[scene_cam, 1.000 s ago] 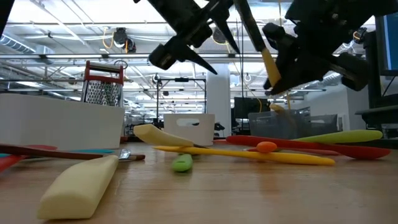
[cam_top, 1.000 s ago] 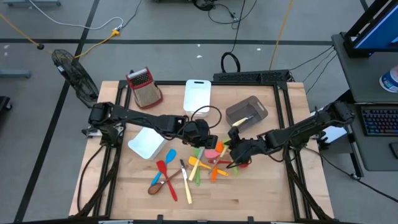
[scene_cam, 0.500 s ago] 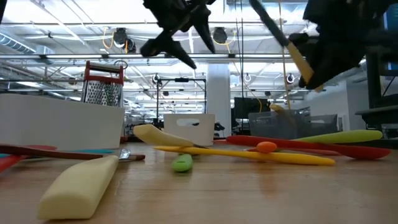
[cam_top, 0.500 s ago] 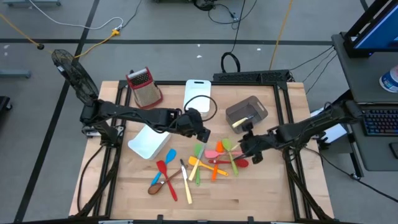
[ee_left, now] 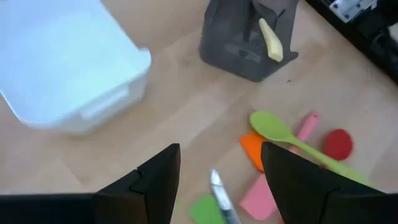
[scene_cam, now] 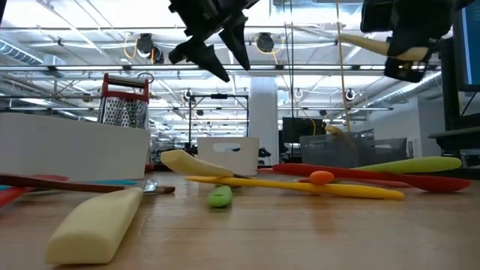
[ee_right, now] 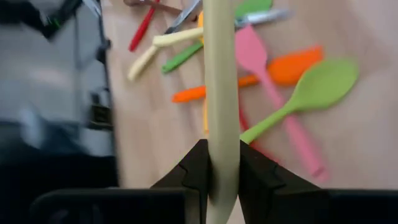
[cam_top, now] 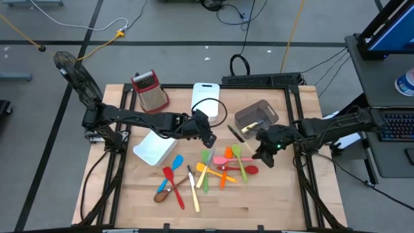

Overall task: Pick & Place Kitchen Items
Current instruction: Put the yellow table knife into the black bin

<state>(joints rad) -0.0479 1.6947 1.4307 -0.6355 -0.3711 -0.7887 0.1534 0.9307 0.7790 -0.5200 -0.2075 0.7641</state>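
My right gripper (cam_top: 257, 144) is shut on a cream utensil (ee_right: 221, 74) and holds it above the table between the grey bin (cam_top: 257, 116) and the utensil pile (cam_top: 217, 167). In the low view the utensil (scene_cam: 361, 42) sticks out nearly level from the gripper (scene_cam: 405, 52). My left gripper (ee_left: 217, 180) is open and empty. It hangs above the table (cam_top: 208, 134) between the tilted white bin (cam_top: 154, 147) and the pile. The pile's spoons, spatulas and knives lie flat on the wood. A yellow piece (ee_left: 271, 38) lies in the grey bin. My right gripper pinches the cream utensil's handle (ee_right: 222, 163) between its two fingers. The utensil lies across the fingers. It is lifted clear of the table and lies nearly level, with its free end (cam_top: 229, 127) toward the table's left.
A metal grater with a red handle (cam_top: 150, 90) stands at the far left. A second white bin (cam_top: 206, 98) lies at the far middle. Red, blue and brown utensils (cam_top: 169, 184) lie near the front. A cream piece (scene_cam: 94, 225) lies close to the low camera.
My right gripper has risen from the pile with the cream utensil and gone a little toward the table's right. The utensil has turned from steeply slanted to nearly level. My left gripper has drawn back up and toward the table's left, away from the pile.
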